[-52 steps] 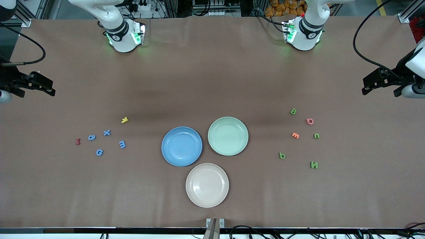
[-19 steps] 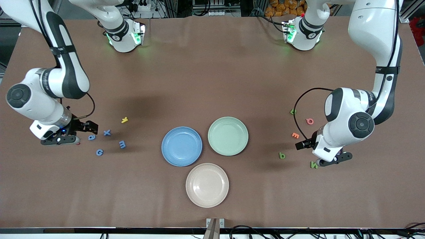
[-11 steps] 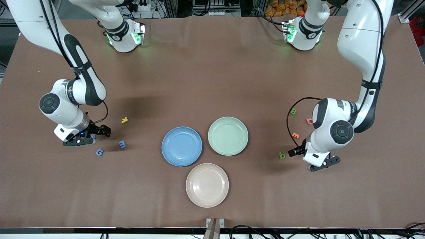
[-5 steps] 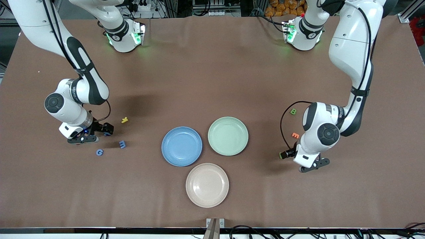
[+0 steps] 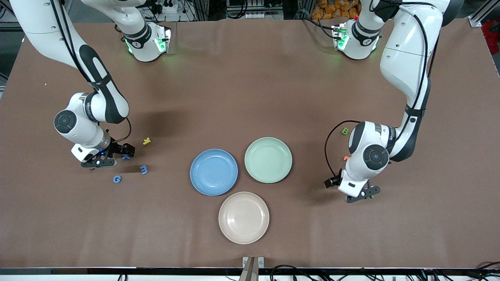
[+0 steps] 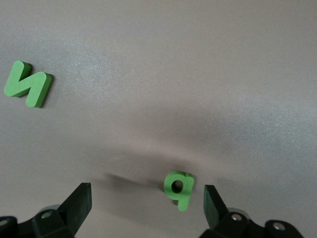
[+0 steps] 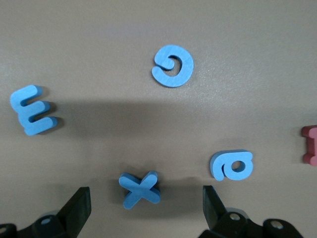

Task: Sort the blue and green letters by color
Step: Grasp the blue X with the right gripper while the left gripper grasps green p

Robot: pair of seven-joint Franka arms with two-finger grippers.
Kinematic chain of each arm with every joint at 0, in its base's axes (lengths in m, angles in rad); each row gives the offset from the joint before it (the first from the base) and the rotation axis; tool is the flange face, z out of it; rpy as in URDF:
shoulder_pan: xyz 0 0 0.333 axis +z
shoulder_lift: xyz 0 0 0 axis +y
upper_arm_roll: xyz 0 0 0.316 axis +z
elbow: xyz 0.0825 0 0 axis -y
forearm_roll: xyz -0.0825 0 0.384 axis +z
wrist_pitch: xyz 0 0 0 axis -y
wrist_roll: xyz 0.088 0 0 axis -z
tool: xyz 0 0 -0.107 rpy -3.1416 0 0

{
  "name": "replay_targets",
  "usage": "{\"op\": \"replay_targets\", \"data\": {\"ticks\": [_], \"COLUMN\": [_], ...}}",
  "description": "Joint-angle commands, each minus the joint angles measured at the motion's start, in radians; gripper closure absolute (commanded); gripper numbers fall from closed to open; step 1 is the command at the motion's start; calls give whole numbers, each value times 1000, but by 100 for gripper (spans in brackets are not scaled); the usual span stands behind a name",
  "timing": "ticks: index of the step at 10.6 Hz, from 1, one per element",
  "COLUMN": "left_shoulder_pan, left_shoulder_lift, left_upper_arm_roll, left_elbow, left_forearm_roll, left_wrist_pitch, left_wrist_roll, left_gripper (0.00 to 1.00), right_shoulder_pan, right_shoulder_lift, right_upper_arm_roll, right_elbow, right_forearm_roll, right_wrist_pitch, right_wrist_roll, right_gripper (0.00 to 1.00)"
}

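Closing in, front view: since a second ago my right claw (image 5: 104, 159) has slid from the blue a toward the blue X (image 5: 125, 157), and my left claw (image 5: 353, 192) has shifted toward the plates and now hides the green p; nothing is lifted yet, so sorting has not started.
Blue letters, front view: the E (image 5: 144, 169) and G (image 5: 116, 179) lie on the tabletop (image 5: 242, 97) toward the right arm's end, near the yellow letter (image 5: 146, 141).
Green letters, front view: only the B (image 5: 345, 131) shows, toward the left arm's end.
Plates, front view: blue plate (image 5: 213, 186), green plate (image 5: 268, 175) and beige plate (image 5: 243, 235) are all bare.
Left wrist view: my fingers (image 6: 79, 202) are spread wide, the p (image 6: 179, 188) between them, the N (image 6: 28, 84) well apart.
Right wrist view: my fingers (image 7: 78, 206) are spread around the X (image 7: 140, 188); the a (image 7: 232, 165), G (image 7: 173, 65), E (image 7: 32, 110) and a red letter (image 7: 310, 145) lie around it.
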Motion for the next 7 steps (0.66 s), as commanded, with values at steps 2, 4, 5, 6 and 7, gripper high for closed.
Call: {"op": "replay_targets", "data": {"ticks": [2,4,5,6,7], "left_shoulder_pan": [-10,-15,-18,-24,-30], "left_shoulder_lift": [30,33,34,44,50], "left_upper_arm_roll": [5,2,2,2,2], "left_elbow": [22,24,24,24,33], "left_forearm_roll": [69,68,66,65,63], "left_wrist_pitch": [7,7,7,7,7], "left_wrist_roll": [33,32,24,20,17], "left_gripper": [0,0,0,0,0], "right_shoulder_pan": [10,18,18,16,14], "right_shoulder_lift": [27,30,30,30,35], "right_upper_arm_roll": [15,15,15,15,15], "right_elbow": [1,4,6,6,7], "right_forearm_roll": [80,95,95,95,95], "right_wrist_pitch": [24,28,28,28,30], "right_wrist_roll": [-6,-3,-4,-11,-12], "right_gripper": [0,3,15,26,33]}}
